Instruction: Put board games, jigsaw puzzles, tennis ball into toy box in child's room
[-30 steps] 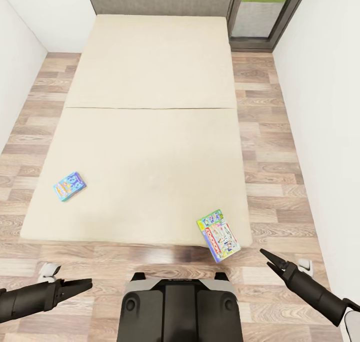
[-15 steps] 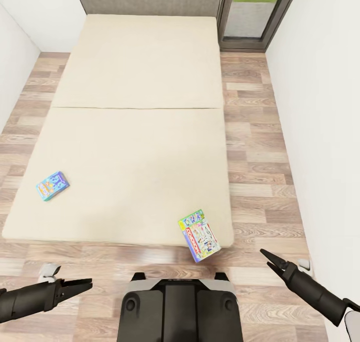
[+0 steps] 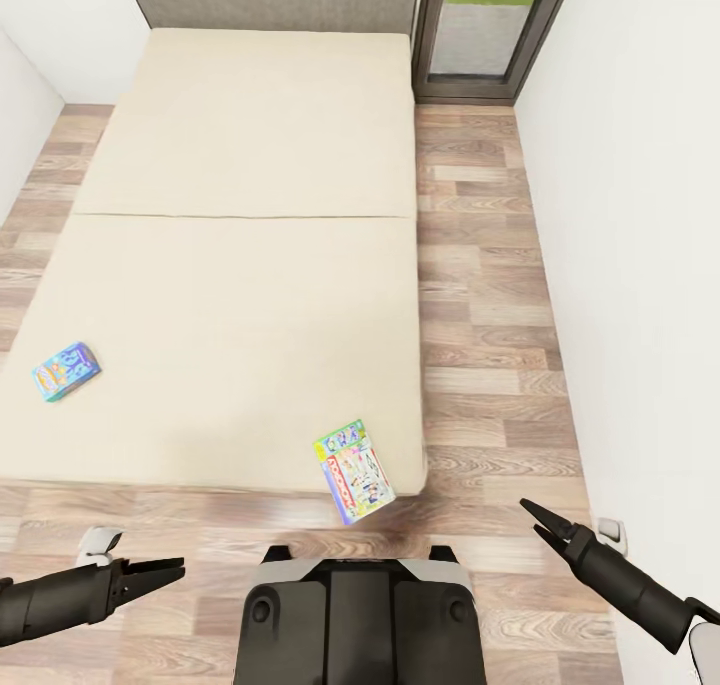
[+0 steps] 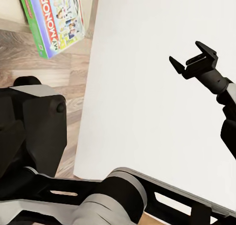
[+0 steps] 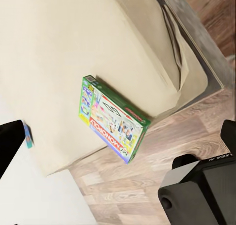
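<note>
A narrow bedroom with wood-plank floor (image 3: 480,295) and plain white walls holds a wide bed (image 3: 230,265) under a cream cover, its grey headboard (image 3: 270,0) against the far wall beside a dark-framed glass door (image 3: 480,35). Two board games lie on the bed near its foot. The green Monopoly box (image 3: 354,470) sits at the bed's near right corner, turned at an angle, its near end jutting out past the foot edge over the floor; the right wrist view shows the same box (image 5: 113,119) at the edge of the cover, and the left wrist view catches its lettered corner (image 4: 51,18). The smaller blue game box (image 3: 66,371) lies flat near the bed's left edge, well apart from the green one and a little farther in from the foot. The robot's dark base (image 3: 360,615) stands on the floor just in front of the foot of the bed. The left gripper (image 3: 165,570) hangs low over the floor at the robot's left, its fingers (image 3: 150,565) slightly parted and holding nothing. The right gripper (image 3: 535,522) is raised at the robot's right near the wall, its fingers (image 3: 536,513) also spread a little and empty; the left wrist view shows it (image 4: 189,62) against the white wall with the jaws apart. Both grippers are well apart from either game.
</note>
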Motion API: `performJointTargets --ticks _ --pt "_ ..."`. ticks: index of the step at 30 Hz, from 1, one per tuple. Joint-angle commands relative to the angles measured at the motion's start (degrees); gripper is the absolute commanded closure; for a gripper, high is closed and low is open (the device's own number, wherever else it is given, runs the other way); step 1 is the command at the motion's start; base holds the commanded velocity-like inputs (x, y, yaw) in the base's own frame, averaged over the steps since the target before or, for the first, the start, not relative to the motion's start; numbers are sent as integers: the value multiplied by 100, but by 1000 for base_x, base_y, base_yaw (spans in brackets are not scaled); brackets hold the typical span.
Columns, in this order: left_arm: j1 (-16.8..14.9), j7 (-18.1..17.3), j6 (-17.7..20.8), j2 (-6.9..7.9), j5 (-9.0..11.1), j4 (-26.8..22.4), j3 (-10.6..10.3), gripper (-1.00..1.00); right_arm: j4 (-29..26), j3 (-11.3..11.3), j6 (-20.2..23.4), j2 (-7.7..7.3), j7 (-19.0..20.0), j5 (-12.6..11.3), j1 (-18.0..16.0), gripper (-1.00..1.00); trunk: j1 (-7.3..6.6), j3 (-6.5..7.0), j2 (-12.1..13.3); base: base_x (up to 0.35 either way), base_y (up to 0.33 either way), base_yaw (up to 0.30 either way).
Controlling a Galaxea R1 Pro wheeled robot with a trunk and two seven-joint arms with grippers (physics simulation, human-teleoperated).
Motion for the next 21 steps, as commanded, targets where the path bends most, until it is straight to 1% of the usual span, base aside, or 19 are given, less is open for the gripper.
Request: performJointTargets --ticks 1,9,17,21 --pt "0 -25 61 1 -7 -4 2 -100 1 -7 29 0 26 11 -4 -100 3 -6 -8 0 -217 0" --pt "0 -25 66 -6 -7 -2 -5 -100 2 -7 22 0 26 15 -5 -100 3 -6 -8 20 -127 0" --pt "0 -25 66 -8 -11 1 -8 -100 1 0 21 0 26 20 -5 -100 3 -6 -8 10 -227 0" --pt "0 -25 63 -10 -14 3 -12 -100 5 1 21 0 26 19 -4 -100 3 -6 -8 2 -173 0"
